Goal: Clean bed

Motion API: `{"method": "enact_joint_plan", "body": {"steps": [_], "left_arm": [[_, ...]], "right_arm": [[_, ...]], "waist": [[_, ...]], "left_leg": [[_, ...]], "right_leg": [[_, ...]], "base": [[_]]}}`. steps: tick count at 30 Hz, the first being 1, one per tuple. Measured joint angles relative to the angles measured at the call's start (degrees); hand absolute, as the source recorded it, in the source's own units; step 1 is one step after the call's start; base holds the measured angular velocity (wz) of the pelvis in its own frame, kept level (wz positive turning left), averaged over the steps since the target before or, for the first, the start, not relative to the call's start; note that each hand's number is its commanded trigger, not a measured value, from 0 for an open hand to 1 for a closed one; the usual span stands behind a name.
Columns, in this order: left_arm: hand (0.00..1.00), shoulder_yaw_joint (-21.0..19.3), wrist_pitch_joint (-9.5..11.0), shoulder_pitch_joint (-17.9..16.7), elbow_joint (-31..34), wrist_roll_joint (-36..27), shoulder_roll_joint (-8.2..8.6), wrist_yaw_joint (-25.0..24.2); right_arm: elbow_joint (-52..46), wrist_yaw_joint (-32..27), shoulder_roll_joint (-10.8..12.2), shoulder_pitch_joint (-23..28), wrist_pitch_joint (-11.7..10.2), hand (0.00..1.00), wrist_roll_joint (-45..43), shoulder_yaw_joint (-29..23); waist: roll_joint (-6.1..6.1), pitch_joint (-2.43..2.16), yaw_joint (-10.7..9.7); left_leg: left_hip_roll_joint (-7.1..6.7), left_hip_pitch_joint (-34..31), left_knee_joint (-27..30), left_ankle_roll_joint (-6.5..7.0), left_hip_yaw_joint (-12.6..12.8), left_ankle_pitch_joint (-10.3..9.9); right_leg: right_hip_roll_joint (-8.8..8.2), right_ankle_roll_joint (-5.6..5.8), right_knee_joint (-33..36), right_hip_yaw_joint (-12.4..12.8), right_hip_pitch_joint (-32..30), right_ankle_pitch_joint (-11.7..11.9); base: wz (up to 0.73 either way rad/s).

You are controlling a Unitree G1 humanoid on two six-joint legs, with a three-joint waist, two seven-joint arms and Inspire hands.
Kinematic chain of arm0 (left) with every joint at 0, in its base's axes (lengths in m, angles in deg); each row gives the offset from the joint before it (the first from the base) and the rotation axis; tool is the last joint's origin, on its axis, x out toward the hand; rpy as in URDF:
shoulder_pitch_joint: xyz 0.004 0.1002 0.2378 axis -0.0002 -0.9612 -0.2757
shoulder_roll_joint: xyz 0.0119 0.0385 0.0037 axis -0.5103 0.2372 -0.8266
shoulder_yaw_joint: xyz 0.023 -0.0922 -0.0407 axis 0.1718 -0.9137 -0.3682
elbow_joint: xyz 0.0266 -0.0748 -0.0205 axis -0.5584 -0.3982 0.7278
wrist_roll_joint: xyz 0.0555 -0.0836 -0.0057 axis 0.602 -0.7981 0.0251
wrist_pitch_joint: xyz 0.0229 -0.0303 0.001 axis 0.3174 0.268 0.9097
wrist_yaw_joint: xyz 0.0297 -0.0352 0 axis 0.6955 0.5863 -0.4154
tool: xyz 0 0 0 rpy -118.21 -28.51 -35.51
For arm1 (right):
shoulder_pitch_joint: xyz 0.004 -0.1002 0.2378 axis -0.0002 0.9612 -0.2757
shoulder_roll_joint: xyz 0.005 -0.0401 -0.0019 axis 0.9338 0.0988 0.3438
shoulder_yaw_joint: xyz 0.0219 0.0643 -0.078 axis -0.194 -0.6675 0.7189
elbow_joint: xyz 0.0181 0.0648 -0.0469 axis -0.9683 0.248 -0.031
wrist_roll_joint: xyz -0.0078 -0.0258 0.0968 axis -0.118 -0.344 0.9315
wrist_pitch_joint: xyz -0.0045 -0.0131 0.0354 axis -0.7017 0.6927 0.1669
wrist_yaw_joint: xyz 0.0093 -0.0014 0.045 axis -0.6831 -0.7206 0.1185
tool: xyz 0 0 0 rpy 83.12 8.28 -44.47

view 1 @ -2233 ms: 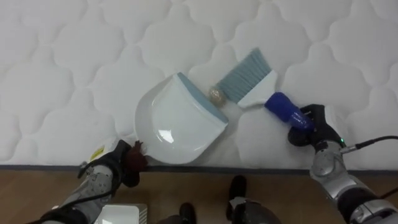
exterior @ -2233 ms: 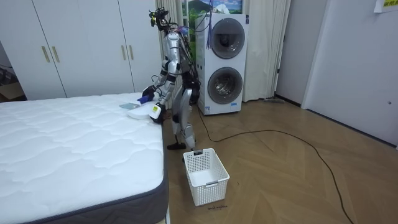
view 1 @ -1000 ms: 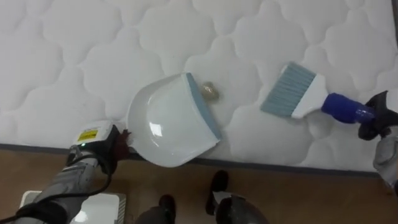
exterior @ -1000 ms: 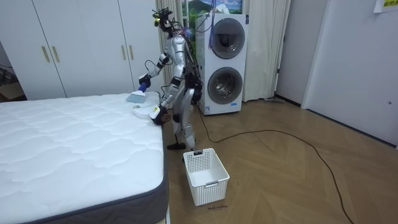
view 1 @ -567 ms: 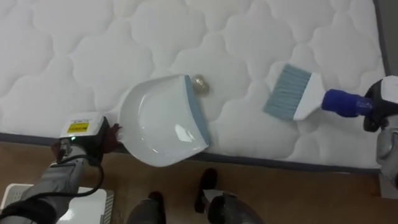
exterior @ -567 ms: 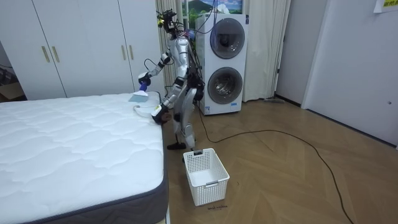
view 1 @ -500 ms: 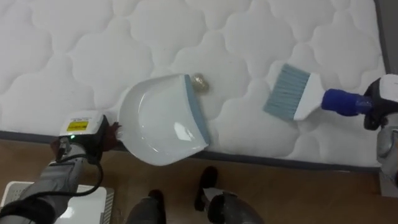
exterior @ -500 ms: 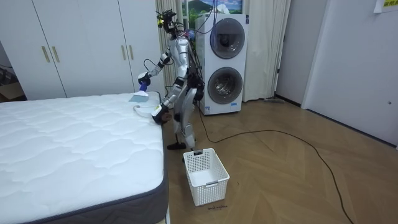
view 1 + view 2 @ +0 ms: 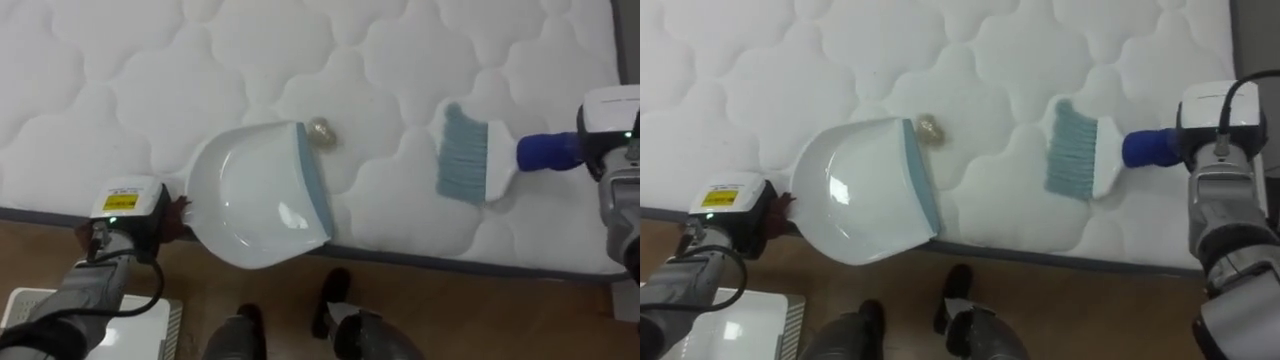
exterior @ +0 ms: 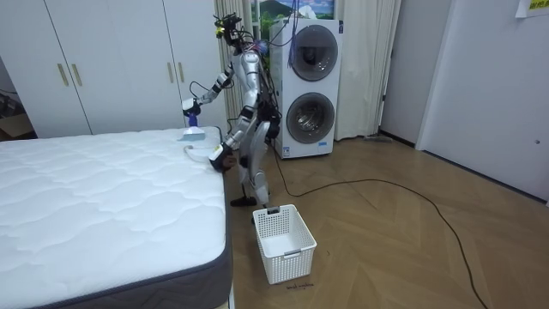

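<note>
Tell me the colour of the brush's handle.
The handle is blue; the left eye view shows it best.

We are in a home, a bedroom with a laundry corner: a wide white bed (image 10: 103,206), tall white wardrobes (image 10: 111,60), two stacked washers (image 10: 309,86) beside a curtain (image 10: 364,69), and a wood floor (image 10: 412,249).

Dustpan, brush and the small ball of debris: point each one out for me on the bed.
dustpan (image 9: 255,205), left eye view, on the middle of its white scoop.
brush (image 9: 462,152), left eye view, on its blue-grey bristles.
ball of debris (image 9: 320,130), left eye view, on its centre.
</note>
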Motion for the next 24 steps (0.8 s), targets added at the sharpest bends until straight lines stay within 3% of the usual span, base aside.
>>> {"method": "enact_joint_plan", "body": {"steps": [3, 9, 14, 17, 19, 24], "left_arm": [[1.0, -0.1, -0.1, 0.23, -0.54, 0.0, 0.0, 0.14], [1.0, -0.48, -1.13, 1.53, -1.4, 0.12, -0.01, 0.06], [1.0, -1.17, -2.3, 2.86, -2.46, 0.12, -0.24, -0.69], [1.0, -1.27, -4.08, 4.81, -3.09, 0.04, -1.41, -1.01], [1.0, -2.16, -5.85, 5.98, -3.4, 0.03, -3.09, -1.23], [1.0, -4.48, -8.29, 6.24, -3.45, -0.05, -4.89, -3.56]], "right_arm": [[-1.67, 0.54, 0.07, 0.0, 1.06, 1.0, -1.86, 1.33], [-2.83, 1.44, 0.12, 0.0, 2.2, 1.0, -5.11, 1.33], [-4.45, 1.73, 0.23, -0.1, 2.82, 1.0, -9.58, 1.68], [-4.52, 1.76, 0.25, -1.15, 2.8, 1.0, -11.51, 2.88], [-5.81, 2.13, 0.35, -1.58, 2.97, 1.0, -12.9, 3.3], [-6.93, 3.69, 0.4, -1.58, 3.51, 1.0, -13.79, 3.4]], "waist": [[-0.09, 0.05, 0.64], [-0.62, 0.25, 1.77], [-0.71, 0.25, 2.21], [-0.75, 0.27, 2.36], [-0.79, 0.26, 2.26], [-0.83, 0.24, 2.3]], "left_leg": [[0.8, 0.36, -0.03, -0.05, 0.01, 0.02], [0.74, 0.38, -0.6, -0.43, -0.35, -0.04], [0.82, 0.52, -1.21, -1.35, -0.54, 0.43], [0.96, 0.6, -1.63, -1.62, -0.64, 0.65], [0.85, 0.68, -1.84, -1.83, -1.03, 0.78], [0.73, 0.9, -2.06, -2.33, -1.32, 1.14]], "right_leg": [[1.02, 0.44, -1.79, -0.12, 1.11, 0.3], [1.35, 1.47, -1.84, -0.01, 1.23, 1.22], [1.57, 1.2, -1.86, -0.03, 1.2, 1.7], [1.7, 1.14, -1.86, -0.12, 1.08, 1.66], [1.79, 1.05, -1.81, -0.21, 1.1, 1.6], [1.83, 0.96, -1.85, -0.24, 1.3, 1.54]], "base": [[-0.11], [-0.02], [0.0], [0.0], [0.0], [0.0]]}}
